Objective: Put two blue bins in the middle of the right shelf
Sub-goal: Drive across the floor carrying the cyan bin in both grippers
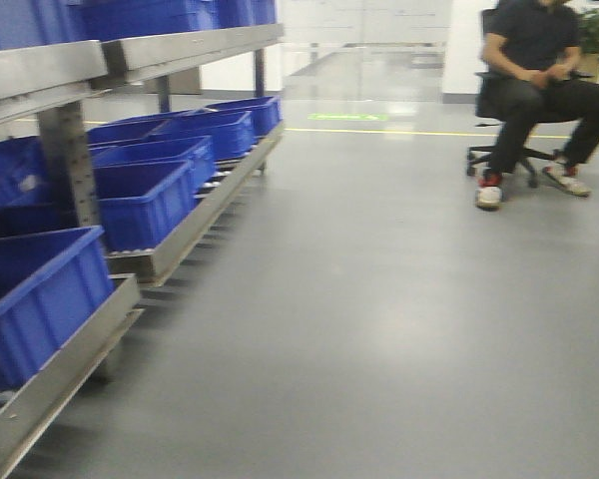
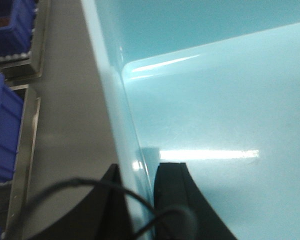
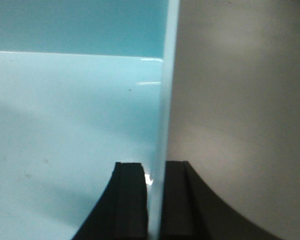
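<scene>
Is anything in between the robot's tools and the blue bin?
No, nothing visible. The left tool is clamped straight onto a wall of the light blue bin, with one finger inside and one outside. The right tool pinches a wall the same way.

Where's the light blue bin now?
In both wrist views, the light blue bin sits between the claws: left claw on its left wall, right claw on its right.
</scene>
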Tool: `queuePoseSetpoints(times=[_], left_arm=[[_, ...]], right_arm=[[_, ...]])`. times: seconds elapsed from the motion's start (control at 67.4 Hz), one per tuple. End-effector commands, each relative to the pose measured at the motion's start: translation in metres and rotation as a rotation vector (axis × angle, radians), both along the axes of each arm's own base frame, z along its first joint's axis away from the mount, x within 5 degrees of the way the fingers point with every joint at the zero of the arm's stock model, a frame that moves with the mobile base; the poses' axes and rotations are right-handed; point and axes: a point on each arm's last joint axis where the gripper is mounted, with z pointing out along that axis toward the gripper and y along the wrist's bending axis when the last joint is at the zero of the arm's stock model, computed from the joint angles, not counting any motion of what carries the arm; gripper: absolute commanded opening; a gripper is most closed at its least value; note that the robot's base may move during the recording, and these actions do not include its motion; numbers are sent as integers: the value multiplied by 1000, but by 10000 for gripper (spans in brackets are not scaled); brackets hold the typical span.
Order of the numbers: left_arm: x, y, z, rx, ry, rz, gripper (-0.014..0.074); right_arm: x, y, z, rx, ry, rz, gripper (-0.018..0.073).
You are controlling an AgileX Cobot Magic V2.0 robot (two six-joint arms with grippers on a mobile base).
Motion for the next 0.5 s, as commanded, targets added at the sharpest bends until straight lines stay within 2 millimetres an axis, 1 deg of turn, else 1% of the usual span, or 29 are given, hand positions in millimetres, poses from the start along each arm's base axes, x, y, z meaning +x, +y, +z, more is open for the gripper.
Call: queuePoseSetpoints(times=[0.0, 0.49], left_arm=[[-8, -1, 12, -42, -45, -38, -111], [-8, -1, 12, -42, -45, -37, -111]], right_arm=[[-1, -2, 10, 7, -80, -4, -151], [-1, -2, 10, 7, -80, -4, -151]])
